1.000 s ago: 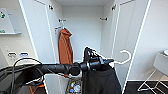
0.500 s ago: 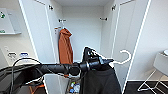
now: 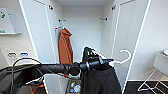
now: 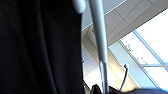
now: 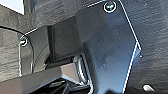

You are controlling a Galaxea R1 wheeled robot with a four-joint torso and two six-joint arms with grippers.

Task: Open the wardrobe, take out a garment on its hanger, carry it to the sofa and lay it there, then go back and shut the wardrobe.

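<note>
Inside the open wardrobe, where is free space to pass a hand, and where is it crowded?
Free: the wardrobe interior right of the orange garment, up to the right door. Crowded: low in front, where the left gripper carries the hanger with the black garment.

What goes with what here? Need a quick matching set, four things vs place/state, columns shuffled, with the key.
Things:
1. wardrobe
2. orange garment
3. black garment
4. hanger

Place or state:
A. hook free in the air, in front of the right door
B. both doors open
C. hanging inside, at the left of the rail
D. draped below the left gripper, outside the wardrobe

Pairs: 1-B, 2-C, 3-D, 4-A
</note>
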